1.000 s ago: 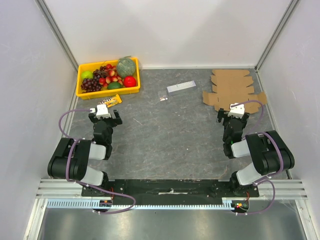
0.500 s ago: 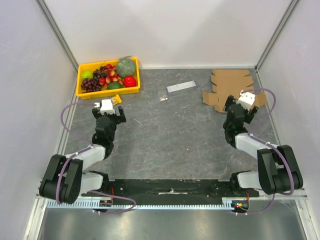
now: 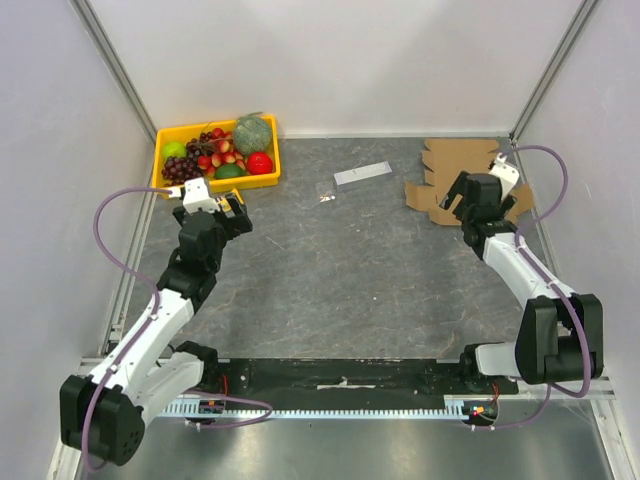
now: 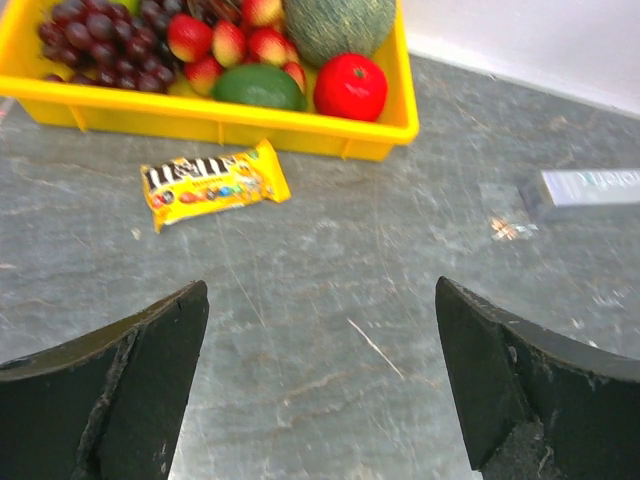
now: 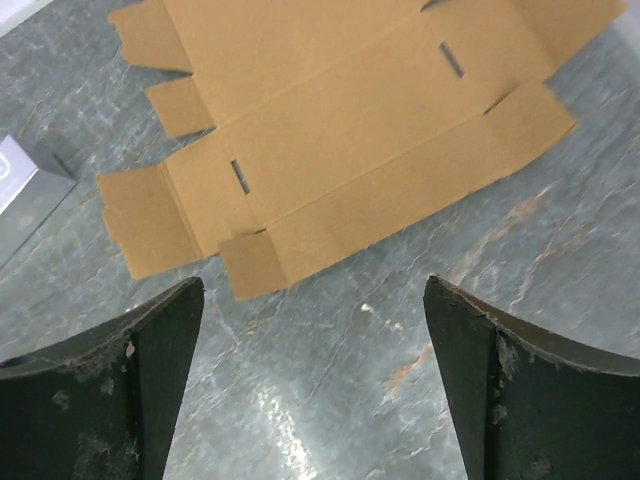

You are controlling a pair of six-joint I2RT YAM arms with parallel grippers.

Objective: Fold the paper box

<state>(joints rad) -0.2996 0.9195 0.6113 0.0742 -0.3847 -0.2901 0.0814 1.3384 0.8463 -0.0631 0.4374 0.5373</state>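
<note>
Through the left wrist camera I see the left gripper (image 4: 320,290) hanging over bare grey tabletop (image 4: 330,330), its two dark fingers (image 4: 110,390) spread wide with nothing between them. Beyond them lies a yellow candy packet (image 4: 215,183), flat and slightly askew, just in front of the yellow tray (image 4: 220,122), its far corner touching it. The tray holds dark grapes (image 4: 90,30), strawberries (image 4: 210,40), a green fruit (image 4: 258,87), a red round fruit (image 4: 350,87) and a green melon (image 4: 338,22). To the right lies a small clear packet (image 4: 503,200), with a grey strip (image 4: 590,187) just beside it.
</note>
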